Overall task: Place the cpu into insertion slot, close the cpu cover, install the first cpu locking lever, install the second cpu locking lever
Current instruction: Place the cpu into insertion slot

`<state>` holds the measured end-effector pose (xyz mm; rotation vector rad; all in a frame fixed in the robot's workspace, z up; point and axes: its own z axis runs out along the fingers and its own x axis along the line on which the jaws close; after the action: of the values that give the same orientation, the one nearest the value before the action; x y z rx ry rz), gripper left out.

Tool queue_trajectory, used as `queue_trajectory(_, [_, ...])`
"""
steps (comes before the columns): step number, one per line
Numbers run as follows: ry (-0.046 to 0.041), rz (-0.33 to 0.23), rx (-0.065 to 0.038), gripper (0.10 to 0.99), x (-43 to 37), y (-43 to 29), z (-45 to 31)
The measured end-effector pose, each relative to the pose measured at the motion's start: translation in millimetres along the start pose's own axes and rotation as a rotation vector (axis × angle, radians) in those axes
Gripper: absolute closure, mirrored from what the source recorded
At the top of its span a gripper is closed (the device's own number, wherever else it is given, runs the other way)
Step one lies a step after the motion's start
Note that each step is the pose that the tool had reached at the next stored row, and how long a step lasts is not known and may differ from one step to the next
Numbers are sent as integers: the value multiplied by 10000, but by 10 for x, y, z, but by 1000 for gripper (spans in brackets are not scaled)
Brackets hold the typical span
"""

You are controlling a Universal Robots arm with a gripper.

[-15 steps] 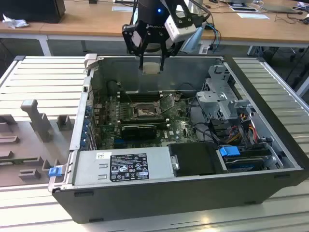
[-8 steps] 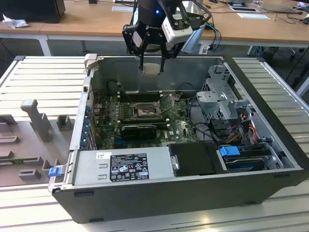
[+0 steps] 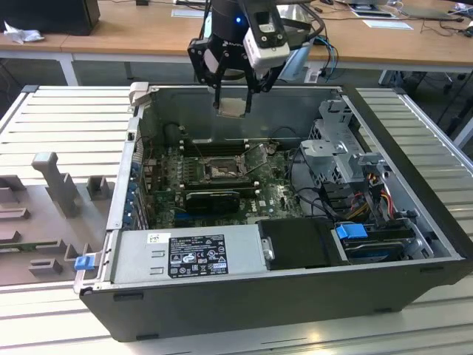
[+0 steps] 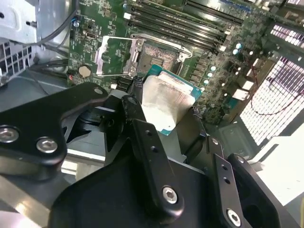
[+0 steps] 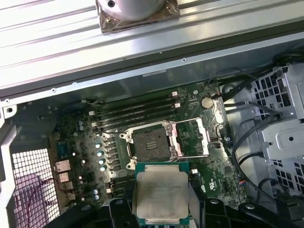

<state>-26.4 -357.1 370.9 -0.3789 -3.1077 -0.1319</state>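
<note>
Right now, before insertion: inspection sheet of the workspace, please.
Surface: ribbed metal table, open computer case on it.
Job's things: cpu held above the case; insertion slot empty; cpu cover flipped open beside it.
Clutter: grey fixture tray on the exterior view's left.
Grippers: pincer shut on the cpu.
Cables: bundle by the drive cage.
Surroundings: wooden desks behind.
</note>
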Motion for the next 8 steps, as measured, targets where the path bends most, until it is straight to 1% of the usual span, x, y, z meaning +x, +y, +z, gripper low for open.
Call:
queue_trajectory(5, [-53,635,-8,561,0,0,2])
queue_trajectory(7, [-93,1116,-17,561,0,0,4])
queue_trajectory(8, [-103,1235,-19,561,0,0,4])
